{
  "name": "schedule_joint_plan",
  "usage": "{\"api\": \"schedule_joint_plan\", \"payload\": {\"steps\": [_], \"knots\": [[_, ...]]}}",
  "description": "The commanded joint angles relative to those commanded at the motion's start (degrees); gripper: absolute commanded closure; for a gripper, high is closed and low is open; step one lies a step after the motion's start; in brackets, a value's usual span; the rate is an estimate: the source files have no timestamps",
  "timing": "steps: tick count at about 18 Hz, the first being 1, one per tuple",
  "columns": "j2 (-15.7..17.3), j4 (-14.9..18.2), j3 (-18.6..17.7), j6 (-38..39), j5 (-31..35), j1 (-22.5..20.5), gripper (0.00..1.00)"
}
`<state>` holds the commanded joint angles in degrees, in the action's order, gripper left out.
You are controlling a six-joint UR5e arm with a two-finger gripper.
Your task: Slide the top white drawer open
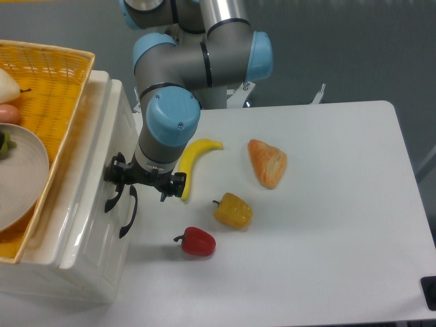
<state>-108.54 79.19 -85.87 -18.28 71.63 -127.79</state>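
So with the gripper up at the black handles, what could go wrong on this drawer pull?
1. Two black curved loop handles sit close together: the upper and the lower. The two-finger gripper could catch the wrong one; its grasp cannot be judged from this view.
2. The yellow banana lies just right of the gripper, so a pull outward may shove it.
3. The yellow wicker basket rests on top of the white cabinet and might shift if the cabinet jerks.

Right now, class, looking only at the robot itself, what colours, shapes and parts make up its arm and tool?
The arm is built of thick silver-grey cylindrical segments, with rounded light-blue caps on the joints and thin black seam rings between sections. At its end sits a small black two-finger tool of angular dark parts. No markings or loose cables can be made out.
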Motion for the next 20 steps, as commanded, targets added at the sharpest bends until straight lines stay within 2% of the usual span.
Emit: {"api": "schedule_joint_plan", "payload": {"steps": [20], "knots": [[0.7,0.0,0.0,-0.96,1.41,0.0,0.0]]}}
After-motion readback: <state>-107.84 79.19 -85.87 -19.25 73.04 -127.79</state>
